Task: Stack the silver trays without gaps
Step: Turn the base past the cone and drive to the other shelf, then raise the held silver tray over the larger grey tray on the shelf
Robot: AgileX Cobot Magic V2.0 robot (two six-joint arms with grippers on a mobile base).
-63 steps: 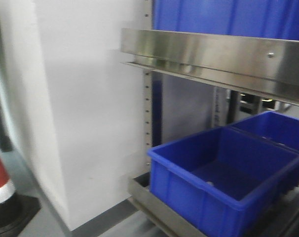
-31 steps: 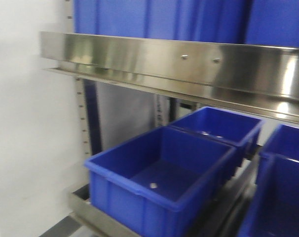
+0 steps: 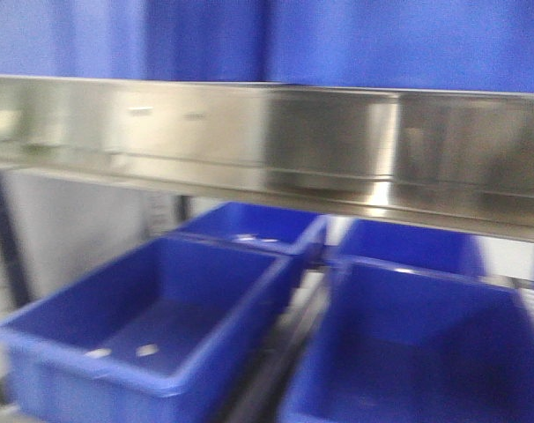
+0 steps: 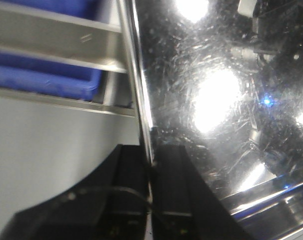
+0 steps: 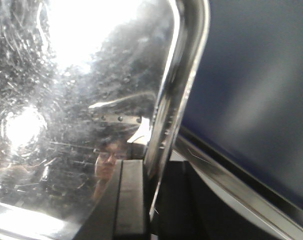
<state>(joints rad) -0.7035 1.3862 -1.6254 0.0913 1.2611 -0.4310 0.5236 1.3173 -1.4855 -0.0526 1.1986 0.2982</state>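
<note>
A silver tray (image 4: 216, 90) fills the right of the left wrist view, its scratched mirror face reflecting lamps. My left gripper (image 4: 150, 155) is shut on its thin rim (image 4: 136, 75), one black finger on each side. In the right wrist view a silver tray (image 5: 81, 100) fills the left, with its rounded rim (image 5: 184, 75) running upward. My right gripper (image 5: 151, 172) is shut on that rim. I cannot tell whether both views show the same tray. Neither the trays nor the grippers appear in the front view.
A broad steel shelf rail (image 3: 267, 141) crosses the front view, with blue plastic above it. Below it stand open blue bins (image 3: 144, 317) (image 3: 408, 344), others behind. The left wrist view shows the rack (image 4: 56, 40) and the grey floor (image 4: 51, 140). A dark blue surface (image 5: 256, 75) lies right of the right gripper.
The front view has swung to the right along the rack. The white wall and the traffic cone have left the frame, and more blue bins have come into view.
</note>
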